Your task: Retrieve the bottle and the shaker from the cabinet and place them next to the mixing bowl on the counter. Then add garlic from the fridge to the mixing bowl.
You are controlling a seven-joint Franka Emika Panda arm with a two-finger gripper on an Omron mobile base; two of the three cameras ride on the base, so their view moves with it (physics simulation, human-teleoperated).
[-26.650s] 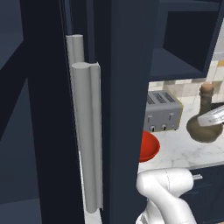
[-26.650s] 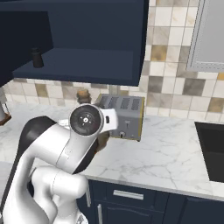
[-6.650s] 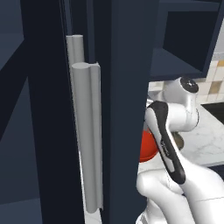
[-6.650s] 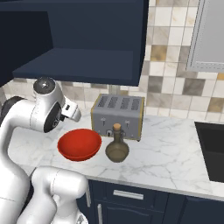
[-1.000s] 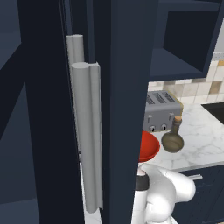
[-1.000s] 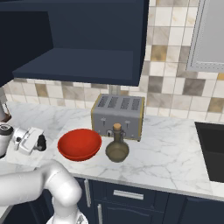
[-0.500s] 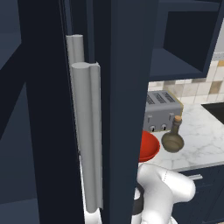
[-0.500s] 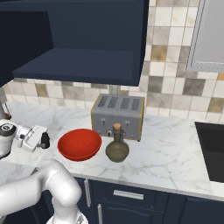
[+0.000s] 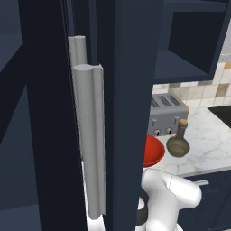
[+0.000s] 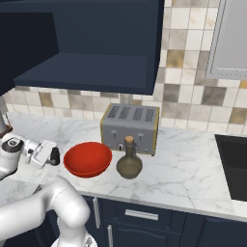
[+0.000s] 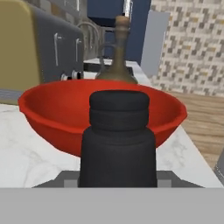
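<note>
Holding the shaker (image 10: 55, 156) upright, the gripper (image 10: 48, 155) was seen clamped on it, just left of the bowl (image 10: 88, 158) on the counter (image 10: 183, 173). If released tilted, the shaker could be tipped against the rim.

The robot is a glossy white, smoothly rounded arm (image 10: 53, 202) of thick tubular links with dark bands at its joints, ending in a boxy white gripper (image 10: 52, 155) beside a round dark-centred wrist cap.

Flat, even rendered light with faint soft shadows, no glare; dim in the navy recesses, slightly coarse throughout.
</note>
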